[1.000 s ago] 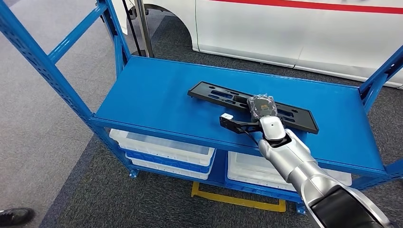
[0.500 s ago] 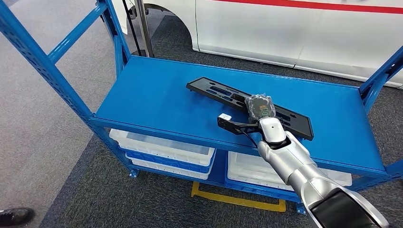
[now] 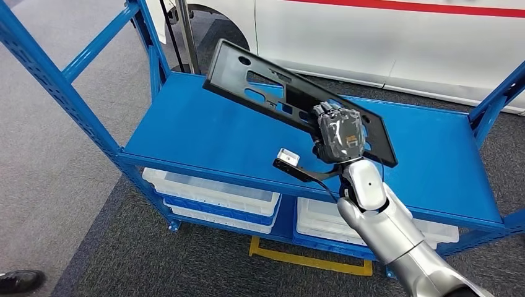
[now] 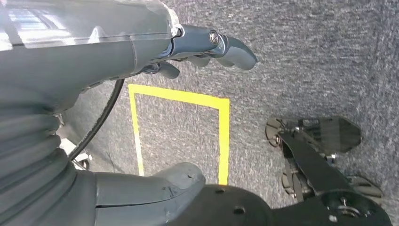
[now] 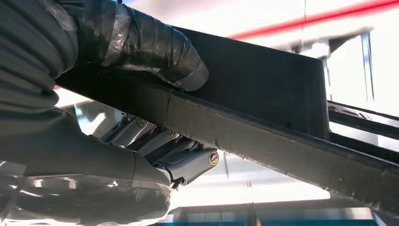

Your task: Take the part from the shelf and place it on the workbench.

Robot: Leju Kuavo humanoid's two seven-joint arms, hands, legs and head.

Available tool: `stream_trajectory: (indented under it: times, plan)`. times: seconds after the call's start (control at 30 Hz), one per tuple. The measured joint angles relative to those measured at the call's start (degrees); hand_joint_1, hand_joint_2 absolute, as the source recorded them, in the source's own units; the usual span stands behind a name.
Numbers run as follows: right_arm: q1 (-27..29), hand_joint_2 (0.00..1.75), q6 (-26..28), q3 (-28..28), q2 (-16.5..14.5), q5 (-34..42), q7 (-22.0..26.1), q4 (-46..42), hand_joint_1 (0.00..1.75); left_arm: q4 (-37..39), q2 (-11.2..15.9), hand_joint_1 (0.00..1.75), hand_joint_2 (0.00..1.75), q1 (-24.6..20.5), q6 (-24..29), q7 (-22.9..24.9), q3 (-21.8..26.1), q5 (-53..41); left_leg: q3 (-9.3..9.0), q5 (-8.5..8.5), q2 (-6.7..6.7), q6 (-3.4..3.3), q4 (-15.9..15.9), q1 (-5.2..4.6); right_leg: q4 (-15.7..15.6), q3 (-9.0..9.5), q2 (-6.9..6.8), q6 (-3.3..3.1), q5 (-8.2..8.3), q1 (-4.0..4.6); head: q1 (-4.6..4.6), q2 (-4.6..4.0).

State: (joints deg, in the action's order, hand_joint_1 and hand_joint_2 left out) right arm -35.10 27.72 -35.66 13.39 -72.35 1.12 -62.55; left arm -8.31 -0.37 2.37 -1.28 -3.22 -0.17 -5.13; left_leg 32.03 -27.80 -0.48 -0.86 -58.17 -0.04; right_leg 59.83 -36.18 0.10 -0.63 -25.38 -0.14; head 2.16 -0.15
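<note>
The right hand (image 3: 337, 135) grips a long flat black plastic part with slotted cut-outs (image 3: 272, 86), its fingers (image 5: 188, 162) curled under one long edge and its taped grey thumb (image 5: 155, 47) pressed on the opposite face. The part hangs tilted in the air, clear of the blue metal shelf deck (image 3: 204, 133), with its longer end running up and away from the fingers towards the blue corner upright (image 3: 151, 46). Just behind the part stands a white vehicle body with a red stripe (image 3: 396, 43), close to the raised end. Beneath the hand, under the deck, sit white plastic bins (image 3: 213, 192), partly hidden by the shelf edge and the silver forearm. The hand covers the stretch of the part it holds. The left hand (image 4: 141, 52) hangs over grey carpet marked with yellow tape (image 4: 223, 136), holding nothing, fingers (image 4: 230, 47) loosely extended apart from the thumb. A dark shoe (image 3: 18, 281) is cut off at the floor's edge.
</note>
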Motion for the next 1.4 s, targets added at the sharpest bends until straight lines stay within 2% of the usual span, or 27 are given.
stream_trajectory:
  times: [0.13, 0.37, 0.47, 0.5, 0.57, 0.63, 0.67, 0.7, 0.73, 0.77, 0.83, 0.87, 0.9, 0.97, 1.0, 1.07, 1.13, 1.17, 1.2, 1.23, 1.27, 1.33, 1.37, 1.4]
  plan:
    - [1.8, 1.75, 0.9, 1.0, 1.7, -2.2, -0.5, -6.2, 1.69, 0.0, 0.3, 0.0, 1.75, 0.0, -0.1, 0.3, -0.4, -0.4, -0.02, -0.01, 0.0, -0.01, 0.0, -0.01, 0.0, 0.02, 0.04, 0.0, 0.01, -0.02, 0.0, 0.0]
    - [3.6, 1.75, 3.3, 1.6, 3.4, -6.8, -0.6, -10.9, 1.69, 0.0, 0.9, 0.0, 1.75, -0.1, -0.5, 1.1, -1.4, -1.1, 0.09, -0.15, 0.0, -0.36, -0.4, -0.39, -0.1, 0.05, 0.03, 0.39, 0.19, -0.25, 0.0, 0.0]
    - [4.0, 1.75, 3.3, 1.6, 4.1, -7.8, -0.6, -12.1, 1.69, 0.0, 1.1, 0.0, 1.75, -0.2, -0.6, 1.3, -1.5, -1.2, -0.17, 0.28, 0.09, -0.98, 0.2, -0.2, -0.4, 0.26, 0.04, 0.87, 0.27, -0.26, 0.0, 0.0]
    - [4.0, 1.75, 3.4, 1.7, 4.4, -7.9, -0.6, -12.4, 1.69, 0.0, 1.1, 0.0, 1.75, -0.2, -0.7, 1.3, -1.5, -1.2, -0.44, 0.61, 0.16, -1.32, 0.8, -0.01, 0.1, 0.12, 0.05, 1.05, -0.25, -0.2, -0.01, 0.0]
    - [4.2, 1.75, 3.5, 1.8, 4.9, -7.9, -0.7, -12.8, 1.69, 0.0, 1.1, 0.0, 1.75, -0.3, -0.8, 1.3, -1.6, -1.2, -0.87, 1.15, 0.35, -1.86, 1.6, 0.31, 4.1, -1.56, 0.07, 1.34, -3.07, -0.21, -0.01, 0.0]
    - [4.5, 1.75, 3.5, 1.9, 5.2, -8.0, -0.7, -13.0, 1.69, 0.0, 1.1, 0.0, 1.75, -0.4, -0.8, 1.3, -1.7, -1.2, -0.88, 1.17, 0.41, -2.03, 1.7, 0.28, 11.4, -4.86, 0.07, 1.65, -6.55, -0.45, -0.01, 0.0]
    - [4.7, 1.75, 3.5, 1.9, 5.4, -8.0, -0.7, -13.0, 1.69, 0.0, 1.1, 0.0, 1.75, -0.4, -0.8, 1.3, -1.7, -1.2, -0.89, 1.09, 0.39, -2.0, 1.6, 0.3, 14.0, -6.06, 0.05, 1.83, -7.19, -0.64, -0.02, 0.0]
    - [4.9, 1.75, 3.5, 1.9, 5.5, -8.0, -0.7, -13.0, 1.69, 0.0, 1.1, 0.0, 1.75, -0.4, -0.8, 1.3, -1.7, -1.2, -0.9, 0.99, 0.36, -1.93, 1.5, 0.33, 14.8, -6.39, 0.03, 2.0, -6.72, -0.87, -0.01, 0.0]
    - [5.1, 1.75, 3.5, 1.9, 5.6, -8.0, -0.7, -13.0, 1.69, 0.0, 1.1, 0.0, 1.75, -0.4, -0.8, 1.3, -1.7, -1.2, -0.92, 0.86, 0.32, -1.8, 1.2, 0.4, 13.3, -5.64, -0.01, 2.16, -5.21, -1.09, -0.01, 0.0]
    - [5.1, 1.75, 3.5, 1.9, 5.7, -8.1, -0.7, -13.0, 1.69, 0.0, 1.1, 0.0, 1.75, -0.4, -0.9, 1.3, -1.7, -1.2, -0.93, 0.63, 0.27, -1.58, 0.9, 0.48, 10.0, -3.96, -0.05, 2.3, -3.11, -1.32, -0.02, 0.0]
    - [5.0, 1.75, 3.5, 1.9, 5.9, -8.5, -0.7, -13.2, 1.69, 0.0, 1.2, 0.0, 1.75, -0.4, -0.9, 1.4, -1.8, -1.2, -0.62, 0.03, 0.14, -0.84, 0.0, 0.54, 3.6, -0.51, -0.02, 2.26, -0.9, -1.33, 0.0, 0.0]
    - [5.0, 1.75, 3.5, 1.9, 6.0, -8.8, -0.6, -13.3, 1.69, 0.0, 1.2, 0.0, 1.75, -0.4, -0.9, 1.5, -1.8, -1.3, -0.44, -0.21, 0.07, -0.45, -0.5, 0.52, 1.9, 0.37, 0.03, 2.07, -0.65, -1.2, 0.0, 0.0]
    - [5.1, 1.75, 3.4, 1.8, 6.2, -9.1, -0.6, -13.3, 1.69, 0.0, 1.2, 0.0, 1.75, -0.5, -1.0, 1.5, -1.8, -1.3, -0.25, -0.31, 0.02, -0.11, -0.7, 0.48, 1.5, 0.57, 0.1, 1.8, -1.01, -0.97, 0.01, 0.0]
    - [5.0, 1.75, 3.3, 1.7, 6.4, -9.4, -0.4, -13.5, 1.69, 0.0, 1.2, 0.0, 1.75, -0.5, -1.1, 1.7, -2.1, -1.4, -0.11, -0.38, 0.0, 0.42, -1.0, 0.51, 1.2, 0.32, 0.13, 1.17, -0.85, -0.91, 0.0, 0.0]
    - [4.9, 1.75, 3.2, 1.6, 6.5, -9.3, -0.4, -13.5, 1.69, 0.0, 1.3, 0.0, 1.75, -0.5, -1.1, 1.8, -2.2, -1.4, 0.09, -0.95, 0.04, 0.72, -1.4, 0.59, 1.0, 0.28, 0.09, 0.76, -0.72, -0.98, 0.01, 0.0]
    - [4.7, 1.75, 2.8, 1.4, 6.6, -8.8, -0.2, -13.6, 1.69, 0.0, 1.3, 0.0, 1.75, -0.5, -1.2, 1.9, -2.5, -1.5, 1.46, -4.05, 0.12, 1.29, -4.9, 0.75, 0.6, 0.07, -0.06, -0.2, -0.25, -1.17, 0.02, 0.0]
    - [4.5, 1.75, 2.3, 1.3, 6.6, -8.0, -0.2, -13.7, 1.69, 0.0, 1.3, 0.0, 1.75, -0.6, -1.2, 1.9, -2.7, -1.5, 3.95, -8.15, 0.16, 1.7, -11.5, 0.82, 0.5, -0.48, -0.2, -0.8, 0.19, -1.05, 0.04, 0.0]
    - [4.5, 1.75, 2.0, 1.2, 6.7, -7.7, -0.1, -13.7, 1.69, 0.0, 1.3, 0.0, 1.75, -0.6, -1.2, 1.9, -2.7, -1.4, 4.91, -9.36, 0.16, 1.84, -14.4, 0.84, 0.6, -0.81, -0.25, -0.91, 0.41, -1.01, 0.04, 0.0]
    - [4.5, 1.75, 1.9, 1.1, 6.7, -7.4, -0.1, -13.7, 1.69, 0.0, 1.3, 0.0, 1.75, -0.7, -1.2, 1.9, -2.7, -1.4, 5.08, -9.49, 0.16, 1.91, -15.6, 0.84, 0.6, -1.15, -0.29, -0.94, 0.66, -0.98, 0.04, 0.0]
    - [4.5, 1.75, 1.7, 1.0, 6.8, -7.1, 0.0, -13.7, 1.69, 0.0, 1.4, 0.0, 1.75, -0.7, -1.3, 2.0, -2.7, -1.4, 4.31, -8.6, 0.17, 1.9, -14.9, 0.84, 0.6, -1.47, -0.31, -0.9, 0.92, -0.97, 0.04, 0.0]
    - [4.5, 1.75, 1.5, 0.9, 6.8, -6.8, 0.1, -13.7, 1.69, 0.0, 1.4, 0.0, 1.75, -0.7, -1.3, 2.0, -2.7, -1.5, 2.44, -6.9, 0.17, 1.79, -12.0, 0.84, 0.7, -1.77, -0.3, -0.8, 1.21, -0.96, 0.04, 0.0]
    - [4.4, 1.75, 1.2, 0.8, 7.0, -6.5, 0.2, -13.9, 1.69, 0.0, 1.5, 0.0, 1.75, -0.8, -1.3, 2.1, -2.8, -1.5, -2.4, -4.07, 0.14, 1.4, -3.9, 0.68, 0.7, -2.2, -0.28, -0.39, 1.83, -0.92, 0.04, 0.0]
    - [4.3, 1.75, 1.2, 0.8, 7.1, -6.4, 0.2, -13.9, 1.69, 0.0, 1.5, 0.0, 1.75, -0.8, -1.3, 2.1, -2.8, -1.6, -3.99, -3.3, 0.1, 1.18, -1.1, 0.54, 0.6, -2.33, -0.29, -0.08, 2.21, -0.9, 0.03, 0.0]
    - [4.3, 1.75, 1.1, 0.8, 7.2, -6.3, 0.2, -14.0, 1.69, 0.0, 1.6, 0.0, 1.75, -0.9, -1.3, 2.2, -2.8, -1.7, -4.61, -3.09, 0.06, 1.0, 0.4, 0.37, 0.5, -2.4, -0.3, 0.25, 2.61, -0.89, 0.03, 0.0]
